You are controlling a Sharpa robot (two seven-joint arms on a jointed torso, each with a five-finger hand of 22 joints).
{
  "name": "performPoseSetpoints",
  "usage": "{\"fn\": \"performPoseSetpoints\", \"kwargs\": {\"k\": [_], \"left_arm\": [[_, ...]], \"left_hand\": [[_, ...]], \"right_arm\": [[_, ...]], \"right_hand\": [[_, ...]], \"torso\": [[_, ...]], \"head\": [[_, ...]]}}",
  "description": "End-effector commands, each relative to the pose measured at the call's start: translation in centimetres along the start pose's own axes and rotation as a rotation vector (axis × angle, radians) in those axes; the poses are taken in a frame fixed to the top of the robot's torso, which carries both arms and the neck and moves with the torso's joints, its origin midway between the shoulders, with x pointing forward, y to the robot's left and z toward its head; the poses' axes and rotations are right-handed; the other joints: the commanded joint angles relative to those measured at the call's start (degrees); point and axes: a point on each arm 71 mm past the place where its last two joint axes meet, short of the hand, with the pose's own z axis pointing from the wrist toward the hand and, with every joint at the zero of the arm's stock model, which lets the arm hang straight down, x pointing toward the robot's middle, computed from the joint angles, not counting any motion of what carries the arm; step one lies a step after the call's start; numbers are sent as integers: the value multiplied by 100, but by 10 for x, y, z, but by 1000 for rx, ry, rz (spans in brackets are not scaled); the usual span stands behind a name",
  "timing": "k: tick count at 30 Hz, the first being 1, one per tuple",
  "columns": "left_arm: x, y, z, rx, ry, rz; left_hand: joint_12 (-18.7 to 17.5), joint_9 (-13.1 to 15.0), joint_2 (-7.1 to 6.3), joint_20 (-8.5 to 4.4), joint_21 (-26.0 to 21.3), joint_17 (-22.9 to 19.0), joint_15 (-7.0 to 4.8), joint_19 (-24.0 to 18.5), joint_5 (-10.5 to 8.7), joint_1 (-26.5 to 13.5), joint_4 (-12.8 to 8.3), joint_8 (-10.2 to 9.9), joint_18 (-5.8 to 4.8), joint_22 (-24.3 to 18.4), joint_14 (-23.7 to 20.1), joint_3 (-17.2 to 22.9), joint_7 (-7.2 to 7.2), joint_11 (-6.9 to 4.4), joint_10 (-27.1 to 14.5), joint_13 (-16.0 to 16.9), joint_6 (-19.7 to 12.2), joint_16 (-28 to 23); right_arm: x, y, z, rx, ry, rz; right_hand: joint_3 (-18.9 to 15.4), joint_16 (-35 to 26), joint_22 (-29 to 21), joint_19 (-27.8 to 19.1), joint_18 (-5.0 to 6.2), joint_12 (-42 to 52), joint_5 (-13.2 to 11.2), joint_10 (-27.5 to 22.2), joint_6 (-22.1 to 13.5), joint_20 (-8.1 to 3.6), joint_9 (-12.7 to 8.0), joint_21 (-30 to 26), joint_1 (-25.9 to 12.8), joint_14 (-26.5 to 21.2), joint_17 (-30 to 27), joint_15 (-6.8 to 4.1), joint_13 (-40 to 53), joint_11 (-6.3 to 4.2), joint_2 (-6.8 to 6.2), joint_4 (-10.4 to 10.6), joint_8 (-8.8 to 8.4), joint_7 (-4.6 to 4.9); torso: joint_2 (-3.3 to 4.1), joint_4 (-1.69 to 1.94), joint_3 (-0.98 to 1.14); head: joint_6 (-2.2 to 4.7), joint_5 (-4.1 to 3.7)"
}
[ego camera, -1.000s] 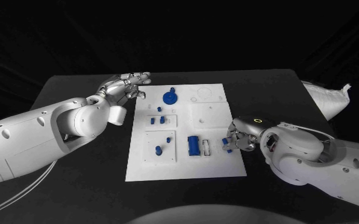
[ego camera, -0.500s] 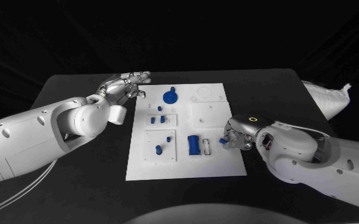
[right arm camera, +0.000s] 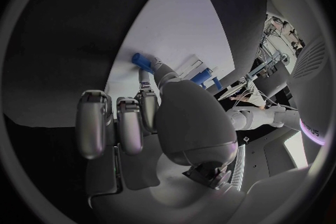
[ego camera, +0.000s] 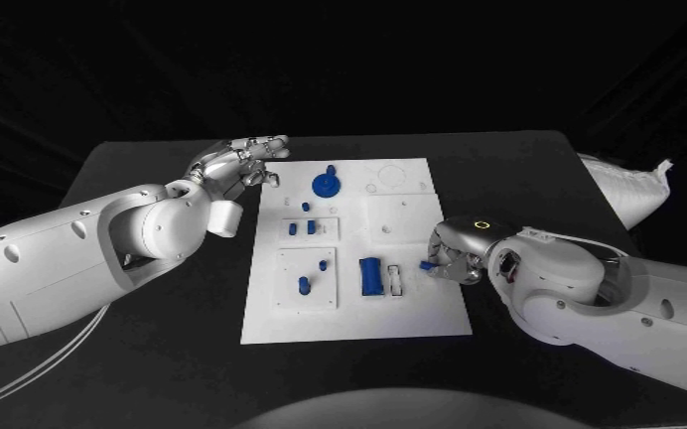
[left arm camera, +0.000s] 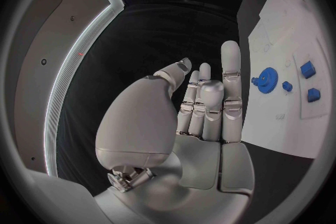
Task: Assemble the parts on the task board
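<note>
The white task board (ego camera: 415,320) lies mid-table. On it are a blue gear (ego camera: 328,187), a blue cylinder (ego camera: 371,277) and several small blue parts. My right hand (ego camera: 456,255) is at the board's right edge and pinches a small blue part (ego camera: 427,266) low over the plate; the right wrist view shows this part (right arm camera: 142,60) at the fingertips (right arm camera: 155,70) against the board (right arm camera: 182,17). My left hand (ego camera: 240,163) hovers by the board's far left corner, fingers apart and holding nothing. In the left wrist view the left hand (left arm camera: 203,106) is beside the gear (left arm camera: 265,77).
A white bag (ego camera: 627,191) lies at the table's right edge. Two white inset plates (ego camera: 308,280) on the board's left half carry small blue parts. Black table (ego camera: 143,166) surrounds the board.
My right hand has shifted a little inward over the board's right edge and slightly farther from me, carrying the small blue part. The left hand has stayed put.
</note>
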Motion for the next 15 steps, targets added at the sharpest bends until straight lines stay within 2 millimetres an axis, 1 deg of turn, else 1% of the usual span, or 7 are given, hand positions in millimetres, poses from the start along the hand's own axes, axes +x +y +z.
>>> {"fn": "performPoseSetpoints", "kwargs": {"k": [1,2,3,5,15], "left_arm": [[3,-1,0,6,18,0],[3,-1,0,6,18,1],[3,-1,0,6,18,2],[3,-1,0,7,19,3],[3,-1,0,8,20,4]], "left_hand": [[23,2,38,17,-24,-5,9,-3,-16,29,-27,39,62,-8,-30,-20,-3,0,-31,10,-49,21],[23,2,38,17,-24,-5,9,-3,-16,29,-27,39,62,-8,-30,-20,-3,0,-31,10,-49,21],[23,2,38,17,-24,-5,9,-3,-16,29,-27,39,62,-8,-30,-20,-3,0,-31,10,-49,21],[23,2,38,17,-24,-5,9,-3,-16,29,-27,39,62,-8,-30,-20,-3,0,-31,10,-49,21],[27,1,40,16,-24,-8,9,-3,-15,38,-33,41,62,-8,-31,-17,-2,-1,-35,10,-51,22]], "right_arm": [[24,-10,0,59,137,40],[24,-10,0,60,133,49],[23,-10,0,61,127,58],[21,-10,-1,63,103,80],[5,-2,-9,58,-21,233]], "right_hand": [[238,27,118,117,-37,21,67,296,65,33,-399,26,-128,532,1203,35,-196,-78,22,11,-4,-18],[265,27,119,117,-38,20,69,296,69,34,-403,26,-139,532,1203,36,-196,-78,12,10,-8,-19],[435,29,121,117,-37,13,84,298,104,34,-425,26,-216,532,1206,34,-197,-79,-40,9,-21,-15],[657,35,137,124,-38,21,104,310,157,27,-451,37,-328,535,1219,24,-189,-83,-136,-2,-34,-17],[964,55,171,142,-44,53,194,341,276,10,-478,61,-631,543,1253,2,-166,-105,-338,39,-30,-52]], "torso": [[1,0,-2],[1,-1,0],[-1,-1,-1],[0,-1,1],[7,-1,2]], "head": [[6,-2],[7,-1],[7,0],[5,0],[17,-2]]}}
